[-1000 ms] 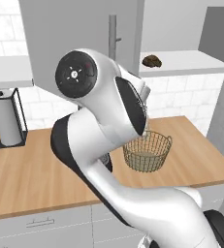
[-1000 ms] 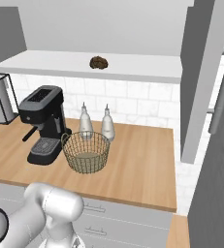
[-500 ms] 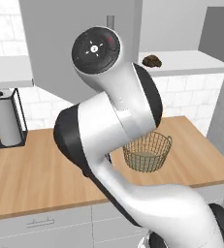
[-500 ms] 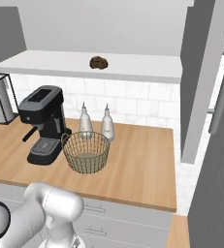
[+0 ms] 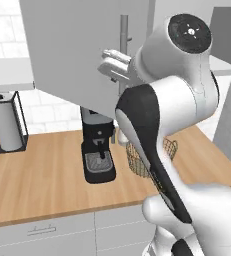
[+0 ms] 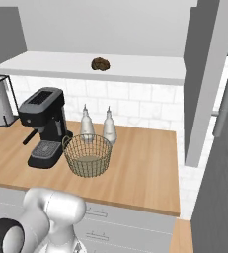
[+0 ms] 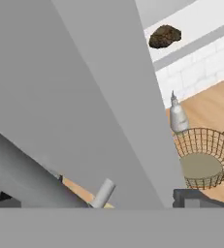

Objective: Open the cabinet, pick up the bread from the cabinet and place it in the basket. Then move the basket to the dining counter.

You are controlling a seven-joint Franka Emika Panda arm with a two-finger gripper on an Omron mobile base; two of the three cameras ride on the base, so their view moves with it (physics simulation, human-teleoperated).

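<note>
Cabinet (image 6: pixel 110 24) open, its door (image 5: pixel 82 50) swung out over the tabletop (image 6: pixel 135 168); the white inner shelf (image 6: pixel 135 69) is exposed. The bread (image 6: pixel 100 63), a small dark brown lump, lies alone on that shelf, towards its middle, well above the basket (image 6: pixel 88 154). In the hand view the bread (image 7: pixel 164 36) sits at upper right on the shelf, past the edge of the door (image 7: pixel 84 97), with the basket (image 7: pixel 203 155) below it.

The basket, a round wire-mesh bowl, stands upright on the wooden tabletop just beside the coffee machine (image 6: pixel 44 126), nothing lying on its flat tan bottom. Two pale bottles (image 6: pixel 96 126) stand just behind it against the tiled wall. In the left base view the basket (image 5: pixel 137 157) is partly hidden behind the arm, and a paper-towel holder (image 5: pixel 7 122) stands at the far left of the tabletop (image 5: pixel 37 180).

End effector (image 5: pixel 114 65): close to the door's vertical bar handle (image 5: pixel 123 45), near its upper part; whether its fingers are spread or gripping the bar cannot be told from these views
</note>
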